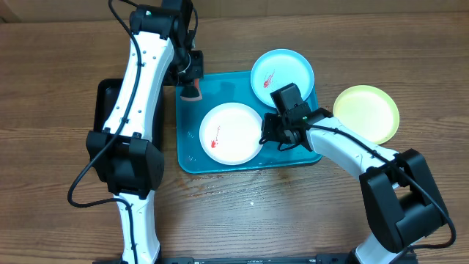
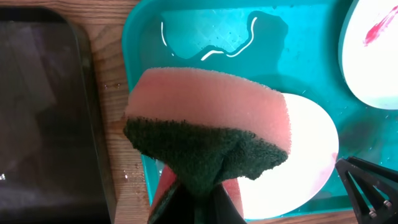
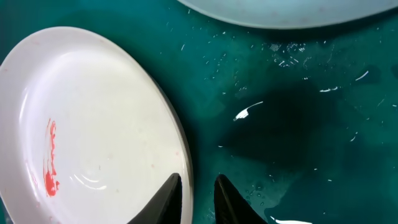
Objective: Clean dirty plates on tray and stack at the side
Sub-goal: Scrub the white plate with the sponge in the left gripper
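Observation:
A white plate [image 1: 231, 132] with a red smear lies on the teal tray [image 1: 293, 155]. A light blue plate [image 1: 282, 73] with a red smear sits at the tray's back right. My left gripper [image 1: 192, 75] is shut on a pink sponge [image 2: 208, 118] with a dark green pad, held above the tray's back left corner. The white plate [image 2: 305, 155] lies past the sponge. My right gripper [image 3: 198, 186] straddles the right rim of the white plate [image 3: 93, 124], its fingers part open, over the wet tray [image 3: 292, 124].
A yellow-green plate [image 1: 366, 111] rests on the wooden table right of the tray. A black tray [image 1: 110, 110] lies left of the teal tray, under my left arm. Water drops and puddles sit on the teal tray [image 2: 298, 50].

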